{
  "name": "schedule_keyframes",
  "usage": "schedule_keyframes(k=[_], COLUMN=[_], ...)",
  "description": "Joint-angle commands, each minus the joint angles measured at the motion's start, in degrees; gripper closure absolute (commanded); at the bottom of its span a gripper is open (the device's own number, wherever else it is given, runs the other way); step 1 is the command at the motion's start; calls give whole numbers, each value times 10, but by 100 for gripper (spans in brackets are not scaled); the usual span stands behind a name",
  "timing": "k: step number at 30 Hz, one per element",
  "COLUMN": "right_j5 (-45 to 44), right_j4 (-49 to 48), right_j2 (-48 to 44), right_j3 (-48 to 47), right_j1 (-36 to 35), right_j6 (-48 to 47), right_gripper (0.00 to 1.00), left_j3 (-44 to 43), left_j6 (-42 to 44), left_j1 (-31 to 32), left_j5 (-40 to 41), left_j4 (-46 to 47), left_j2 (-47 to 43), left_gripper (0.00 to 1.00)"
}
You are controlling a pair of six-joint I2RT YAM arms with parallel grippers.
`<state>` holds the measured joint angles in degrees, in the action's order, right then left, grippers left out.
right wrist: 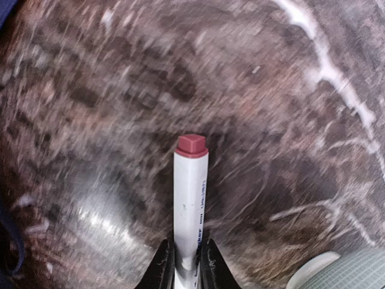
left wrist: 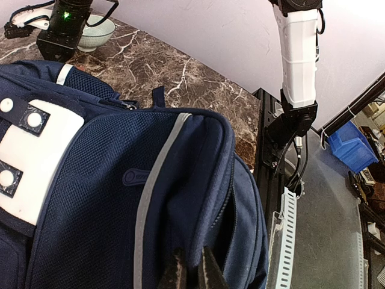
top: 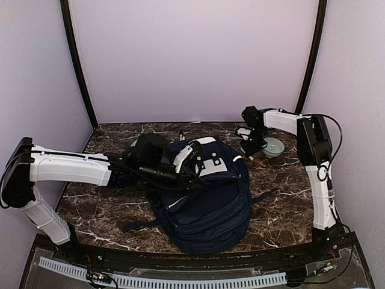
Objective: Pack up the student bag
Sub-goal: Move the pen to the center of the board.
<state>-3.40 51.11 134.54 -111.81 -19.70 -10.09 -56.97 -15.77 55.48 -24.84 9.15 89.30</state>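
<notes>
student bag: navy backpack lying flat in the middle of the marble surface, white patch facing up.
left gripper: pressed together on the bag's fabric edge, beside the zip opening.
right gripper: pinching a white marker with a red cap, above the surface.
bowl: pale green, back right, just beside the right gripper.

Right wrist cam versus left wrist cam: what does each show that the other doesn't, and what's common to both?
Only the right wrist view: a white marker with a red cap, clamped in the right pincer. Only the left wrist view: the student bag front with its white patch, and the left pincer pinching the bag's opening edge. Both: the marble table and the pale green bowl.
</notes>
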Motion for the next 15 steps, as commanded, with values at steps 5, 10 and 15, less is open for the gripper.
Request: schedule_keyframes(k=[5,10,15], right_j5=[28,2,-19], right_j4=[28,21,15], right_j2=[-112,-210,-277], right_j3=[184,323,402], right_j1=[-26,-31,-32], right_j6=[-42,-69,-74], right_gripper=[86,87,74], left_j3=[-17,-7,-4], left_j6=[1,1,3], left_j1=[-4,-4,-4], left_j5=[-14,-11,-11], left_j4=[-12,-13,-15], left_j2=[-8,-15,-14], left_gripper=[100,100,100])
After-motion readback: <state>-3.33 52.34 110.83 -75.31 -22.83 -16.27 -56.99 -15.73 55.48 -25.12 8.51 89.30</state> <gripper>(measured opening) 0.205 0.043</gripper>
